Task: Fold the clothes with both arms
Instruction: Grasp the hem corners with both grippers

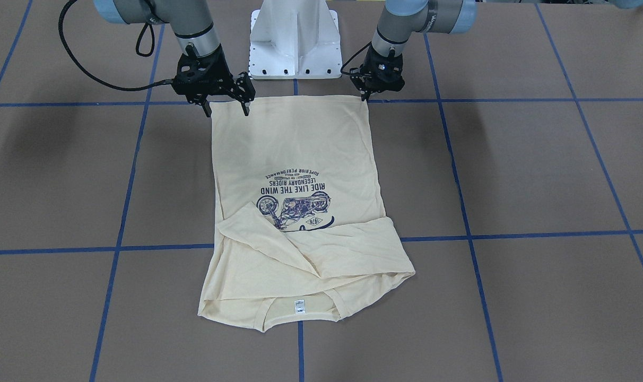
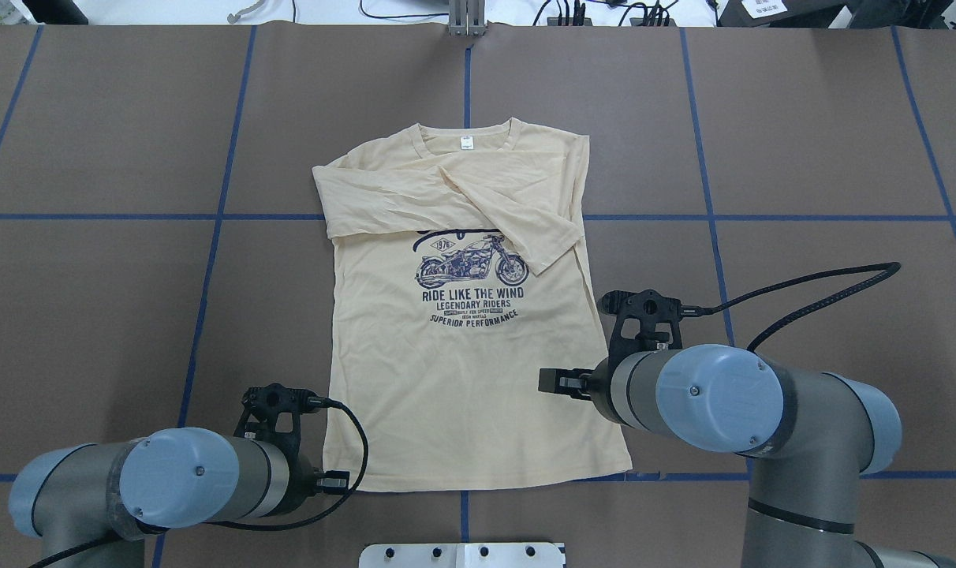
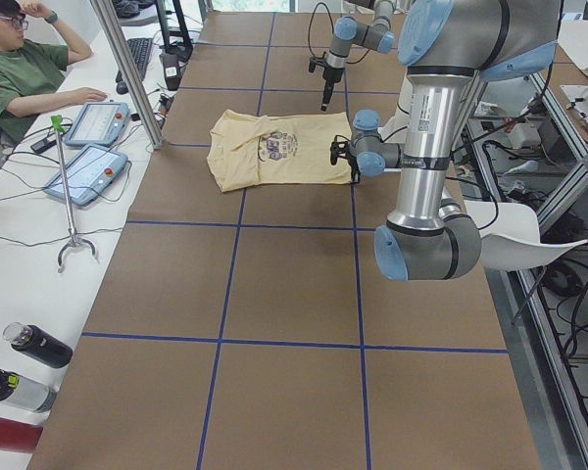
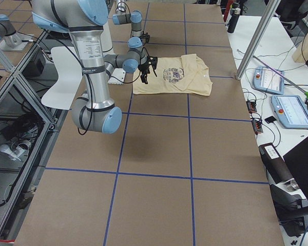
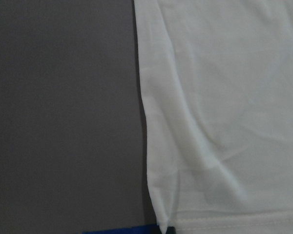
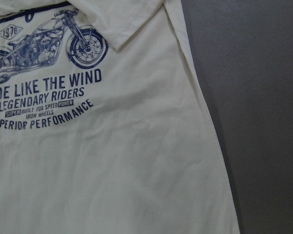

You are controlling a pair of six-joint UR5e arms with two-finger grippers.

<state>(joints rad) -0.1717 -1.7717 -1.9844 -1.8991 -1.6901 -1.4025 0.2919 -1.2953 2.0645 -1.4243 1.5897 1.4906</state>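
While the long-sleeved shirt [image 1: 295,159] lies print-up mid-tabletop, hem toward the robot, the right hand [image 1: 226,109] gapes wide above one hem corner, likely to pinch it; the left hand [image 1: 369,94] sits at the other corner, nearly closed, most likely pinching it.

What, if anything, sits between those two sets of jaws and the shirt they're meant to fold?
Nothing visible does. The left gripper and right gripper are right at the two hem corners of the shirt, with only bare table beside them.
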